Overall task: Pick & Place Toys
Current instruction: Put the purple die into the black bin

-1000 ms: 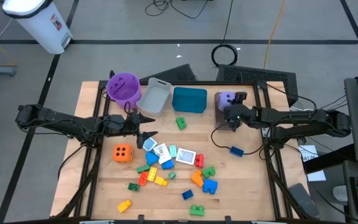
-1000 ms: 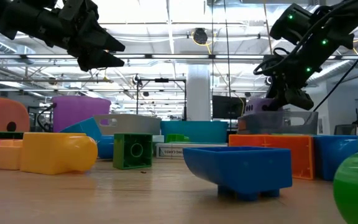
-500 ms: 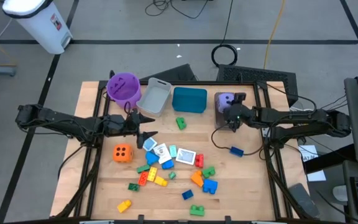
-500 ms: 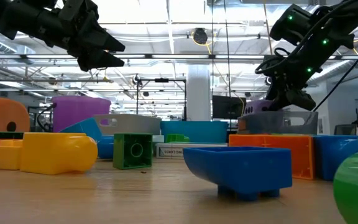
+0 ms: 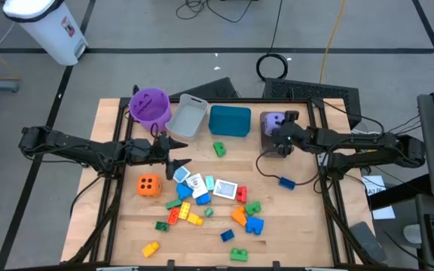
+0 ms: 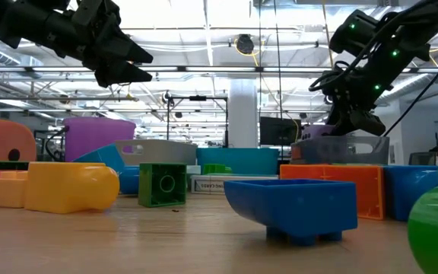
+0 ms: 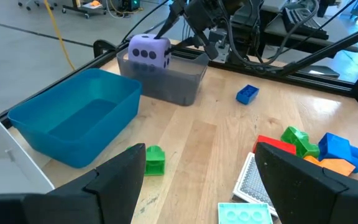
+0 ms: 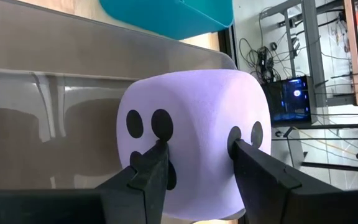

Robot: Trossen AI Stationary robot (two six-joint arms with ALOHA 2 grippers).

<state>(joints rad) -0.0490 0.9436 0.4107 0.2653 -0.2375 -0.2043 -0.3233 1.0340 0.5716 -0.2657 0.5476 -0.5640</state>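
Left hand (image 5: pixel 178 153) hovers over the worktop (image 5: pixel 300 226), fingers apart, empty; the orange die (image 5: pixel 148 184) lies just beside it, brick pile (image 5: pixel 202 199) close by. Right hand (image 8: pixel 194 155) is clamped on the purple die (image 8: pixel 197 130), which sits over the grey bin (image 5: pixel 266 139). For a clean drop we'd say: lower until the die is inside the walls, then open fully and lift straight up. The die is pinched across one edge by the fingertips.
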